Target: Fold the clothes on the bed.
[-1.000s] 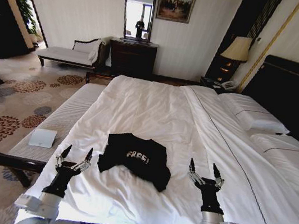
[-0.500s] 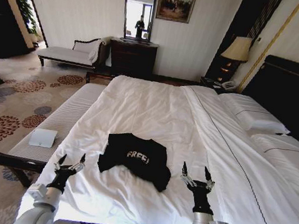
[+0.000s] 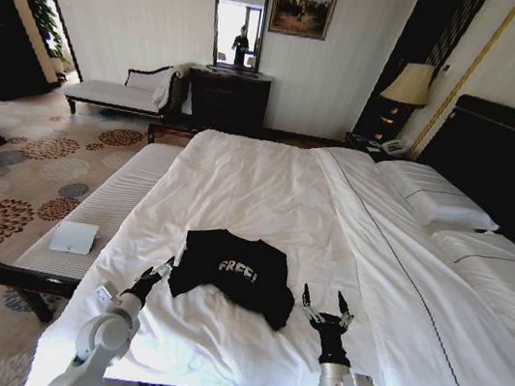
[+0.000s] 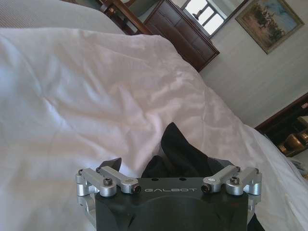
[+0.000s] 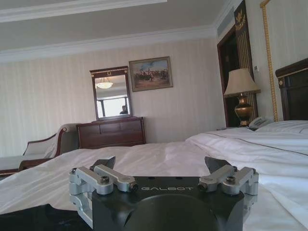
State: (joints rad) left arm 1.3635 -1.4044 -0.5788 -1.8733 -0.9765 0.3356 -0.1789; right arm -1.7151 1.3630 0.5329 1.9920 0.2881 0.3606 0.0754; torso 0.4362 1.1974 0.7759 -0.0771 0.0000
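Observation:
The clothes, a black T-shirt (image 3: pixel 235 273) with white "FREE" lettering, lie bunched on the white sheet near the foot of the bed (image 3: pixel 269 180). My left gripper (image 3: pixel 154 275) is open at the shirt's left edge. In the left wrist view a peak of the black fabric (image 4: pixel 180 154) rises just ahead of the left gripper (image 4: pixel 163 166), between its spread fingers. My right gripper (image 3: pixel 323 304) stands open just right of the shirt's near right corner, fingers pointing up the bed. In the right wrist view the right gripper (image 5: pixel 161 163) has nothing between its fingers.
A pale upholstered bench (image 3: pixel 109 199) runs along the bed's left side with a small white object (image 3: pixel 73 237) on it. Pillows (image 3: pixel 433 201) and a dark headboard (image 3: pixel 508 159) are at the right. A dresser (image 3: pixel 226 98) and a chaise (image 3: pixel 117 92) stand by the far wall.
Both grippers have closed in on the shirt. The left one moved right and forward to its left edge. The right one moved left toward its near right corner. The shirt lies as before.

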